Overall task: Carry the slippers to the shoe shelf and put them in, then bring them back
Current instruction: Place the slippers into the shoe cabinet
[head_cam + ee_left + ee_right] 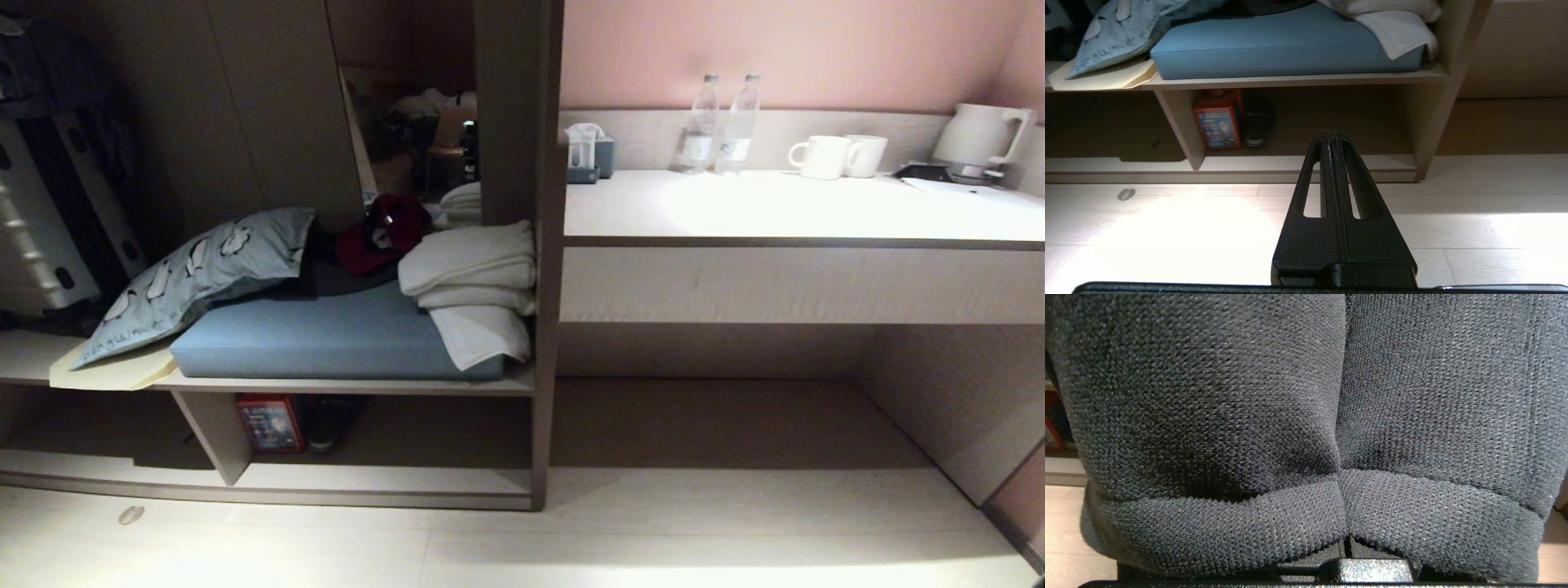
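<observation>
The dark blue-grey knitted slippers (1216, 416) fill the right wrist view, pressed side by side. My right gripper (1346, 549) is shut on them, and only its base shows beneath the fabric. The shoe shelf (392, 478) is the low open compartment with a pale base board and one vertical divider (217, 433), at the lower left of the head view. In the left wrist view my left gripper (1331, 133) is shut and empty, held over the pale floor and pointing at the shoe shelf (1298, 163). Neither arm shows in the head view.
A red box (269, 423) and a black shoe (331, 420) stand in the shelf beside the divider. Above lie a blue cushion (326, 339), a pillow (196, 273) and folded towels (473, 282). A desk (784, 212) with bottles, mugs and a kettle stands to the right over a dark recess.
</observation>
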